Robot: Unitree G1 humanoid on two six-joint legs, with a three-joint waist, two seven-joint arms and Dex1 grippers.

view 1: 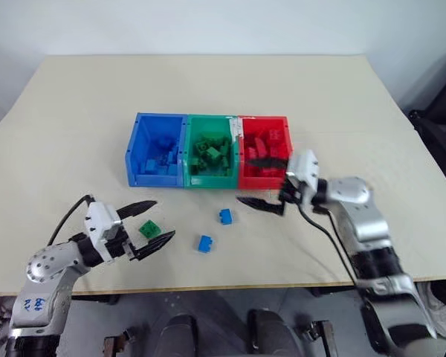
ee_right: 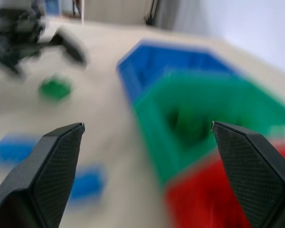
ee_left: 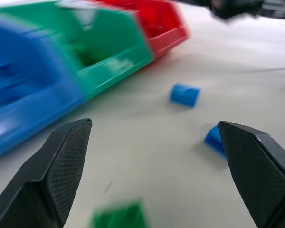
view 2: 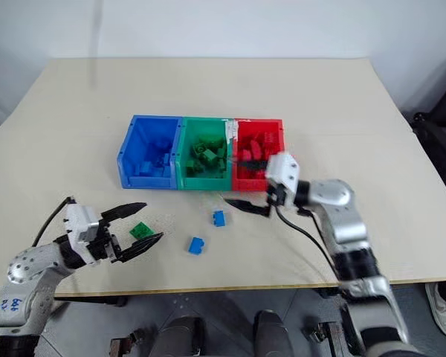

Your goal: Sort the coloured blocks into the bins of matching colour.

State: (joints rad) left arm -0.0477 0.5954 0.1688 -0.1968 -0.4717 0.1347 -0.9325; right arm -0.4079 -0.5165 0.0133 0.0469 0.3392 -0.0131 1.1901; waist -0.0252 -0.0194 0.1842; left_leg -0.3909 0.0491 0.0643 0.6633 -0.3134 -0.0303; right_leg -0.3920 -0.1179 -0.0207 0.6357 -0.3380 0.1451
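Blocks not yet sorted lie on the table (view 1: 74, 119) in front of the bins: a green block (view 1: 150, 230) toward the left, and two blue blocks, one (view 1: 225, 216) just in front of the green bin (view 1: 212, 181) and the other (view 1: 204, 243) nearer the table's front edge. The three bins stand in a joined row, the blue bin (view 1: 157, 179) on the left, green in the middle, the red bin (view 1: 262, 181) on the right, each already holding pieces of its own colour. The left gripper (view 1: 150, 220) is low over the table with its fingers spread wide to either side of the green block and nothing between them yet, so the step in hand looks like the pick-up of that green block. The next move would call for lowering and centring the fingers on it, closing, then carrying it to the middle bin. The right gripper (view 1: 264, 181) is also spread and empty, hanging at the front of the red bin, with its lower finger over the table near the first blue block. How many pieces lie in each bin is hard to make out, since they blend with the walls; both wrist views are blurred, but the left fingers are clear of the green block.
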